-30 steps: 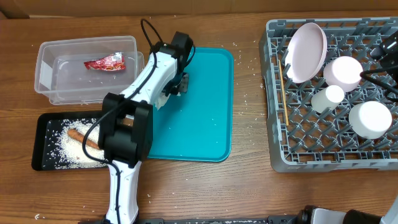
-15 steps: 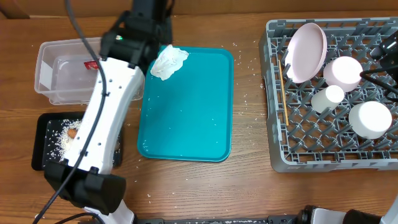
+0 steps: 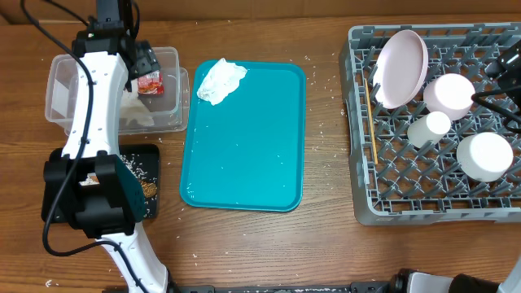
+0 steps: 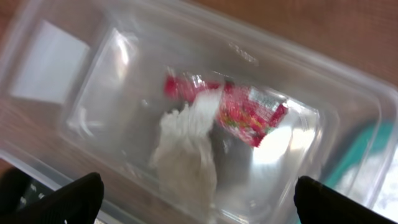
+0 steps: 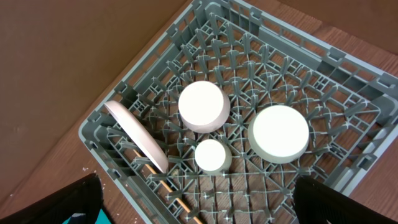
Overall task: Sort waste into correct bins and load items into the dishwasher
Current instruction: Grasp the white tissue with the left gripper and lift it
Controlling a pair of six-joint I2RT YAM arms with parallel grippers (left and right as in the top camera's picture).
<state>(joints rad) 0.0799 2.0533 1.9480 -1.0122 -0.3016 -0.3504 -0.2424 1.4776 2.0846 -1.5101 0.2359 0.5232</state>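
My left gripper [image 3: 137, 65] [image 4: 199, 199] hovers open over the clear tub [image 3: 61, 89] [image 4: 56, 68], nothing between its fingers. In the tub lie a red-and-white wrapper [image 3: 149, 83] [image 4: 249, 112] and a white napkin piece [image 3: 134, 114] [image 4: 186, 149]. Another crumpled napkin [image 3: 220, 81] rests on the teal tray [image 3: 244, 163]. My arm covers most of the black tray [image 3: 140, 159], which shows rice. My right gripper [image 3: 498, 81] [image 5: 199, 199] hangs open above the grey rack [image 3: 358, 122] [image 5: 112, 155], which holds a plate [image 3: 400, 67], two bowls [image 3: 450, 92] [image 3: 485, 155], a cup [image 3: 430, 126] and a wooden stick [image 3: 369, 114].
Loose rice grains [image 3: 326, 122] are scattered on the wooden table between the teal tray and the rack. My left arm [image 3: 89, 122] stretches from the front left edge over the black tray to the tub.
My left arm swung from the teal tray over to the clear tub. Its gripper opened, and a white napkin piece now lies in the tub. The right arm stayed still.
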